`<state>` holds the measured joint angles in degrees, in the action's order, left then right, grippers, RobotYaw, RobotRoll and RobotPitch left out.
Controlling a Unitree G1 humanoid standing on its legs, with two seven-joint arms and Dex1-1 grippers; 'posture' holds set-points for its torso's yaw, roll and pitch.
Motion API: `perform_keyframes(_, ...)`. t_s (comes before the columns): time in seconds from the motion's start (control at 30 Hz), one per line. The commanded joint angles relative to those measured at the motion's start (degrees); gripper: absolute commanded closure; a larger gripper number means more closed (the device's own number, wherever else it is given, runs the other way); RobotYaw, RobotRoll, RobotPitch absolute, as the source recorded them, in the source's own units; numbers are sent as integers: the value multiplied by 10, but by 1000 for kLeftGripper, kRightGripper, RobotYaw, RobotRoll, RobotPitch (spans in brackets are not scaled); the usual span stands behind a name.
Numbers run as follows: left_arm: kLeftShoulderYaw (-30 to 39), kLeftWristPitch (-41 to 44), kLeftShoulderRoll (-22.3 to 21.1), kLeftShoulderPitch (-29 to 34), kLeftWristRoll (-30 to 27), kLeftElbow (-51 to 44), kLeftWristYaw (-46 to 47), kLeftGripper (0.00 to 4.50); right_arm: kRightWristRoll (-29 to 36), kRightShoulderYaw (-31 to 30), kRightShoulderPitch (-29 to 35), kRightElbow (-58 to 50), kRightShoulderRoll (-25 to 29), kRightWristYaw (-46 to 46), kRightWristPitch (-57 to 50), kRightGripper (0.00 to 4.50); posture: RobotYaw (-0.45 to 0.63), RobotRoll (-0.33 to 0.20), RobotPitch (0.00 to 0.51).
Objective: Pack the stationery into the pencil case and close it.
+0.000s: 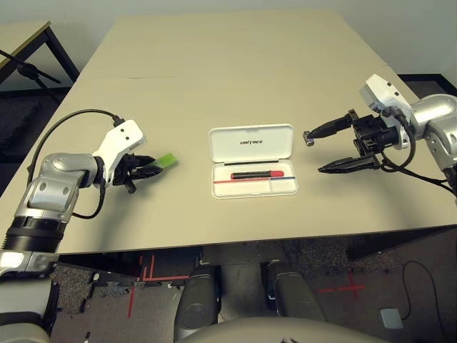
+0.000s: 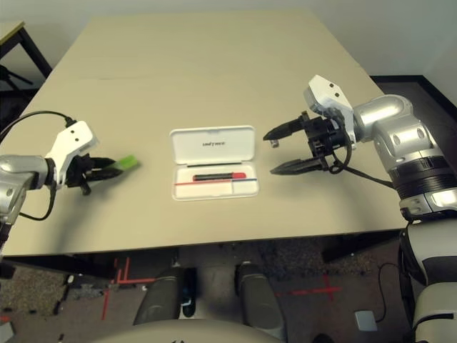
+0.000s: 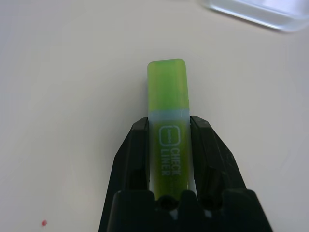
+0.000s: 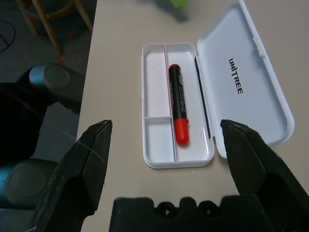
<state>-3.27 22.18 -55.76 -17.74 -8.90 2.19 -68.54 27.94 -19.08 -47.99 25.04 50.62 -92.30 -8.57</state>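
The white pencil case (image 1: 251, 151) lies open at the table's middle, its lid flat on the far side. A red marker (image 1: 255, 174) with a black body lies in the tray (image 4: 157, 77). Left of the case, my left gripper (image 1: 153, 166) is shut on the light-green highlighter (image 3: 167, 96), whose end sticks out toward the case. My right gripper (image 1: 314, 151) hangs open to the right of the case, fingers pointing at it, nothing between them. A tiny dark-grey block (image 2: 273, 143) shows at the tip of its far finger; whether they touch I cannot tell.
The beige table (image 1: 235, 64) stretches bare behind the case. A second table (image 1: 21, 36) stands beyond the far left corner. A black cable (image 1: 71, 118) loops over my left forearm. Wooden stool legs (image 4: 43, 19) stand on the floor off the table's near edge.
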Motion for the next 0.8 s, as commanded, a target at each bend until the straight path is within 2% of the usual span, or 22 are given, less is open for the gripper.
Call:
perform_keyframes(0.03,-13,-27,-27,23,-4,-50,-42,3399,-2,13,9,-3,2,-2,5,0,28,0,96)
perform_keyframes(0.1,-13,-25,-29,19,-10,-69,-53,3399,-2,15,11,-3,4,-2,5,0,27,0,97)
perform_keyframes(0.4,-69,5,25,-60,-10,-133,-57,3399,-6,19,11,0,3,-2,3,0,17,0,97)
perform_keyframes(0.6,-107,4,60,-90,2,-133,-56,3399,0,21,18,-8,13,-2,4,0,6,0,98)
perform_keyframes(0.8,-147,1,117,-134,19,-107,-42,3399,21,18,27,-25,34,-2,-1,0,-11,0,99)
